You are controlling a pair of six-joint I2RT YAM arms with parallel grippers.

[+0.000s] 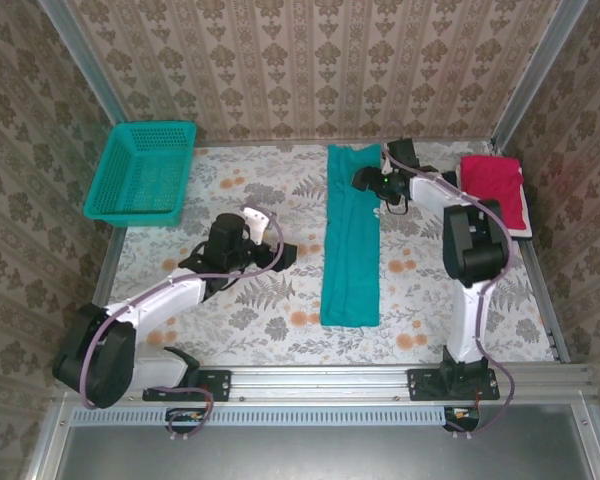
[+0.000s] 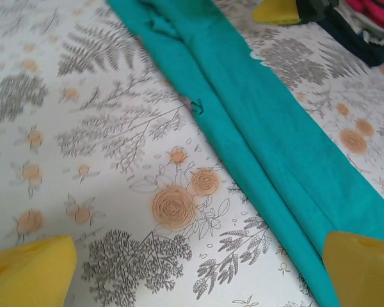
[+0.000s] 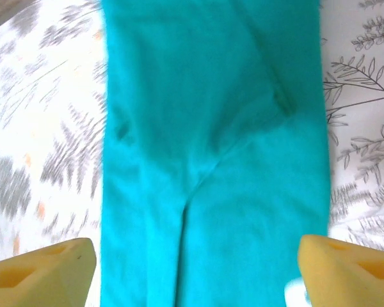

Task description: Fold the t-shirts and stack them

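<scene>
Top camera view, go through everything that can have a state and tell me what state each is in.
teal t-shirt: folded into a long narrow strip, flat on the table.
red t-shirt: folded, stacked on the navy t-shirt.
navy t-shirt: under the red one, mostly hidden.
basket: upright, empty.
left gripper: open, holding nothing.
right gripper: open, over the teal t-shirt's far end.

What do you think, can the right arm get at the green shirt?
Probably yes: the right gripper hangs open directly over the teal shirt, one finger off each side of the strip, with nothing in between.
</scene>
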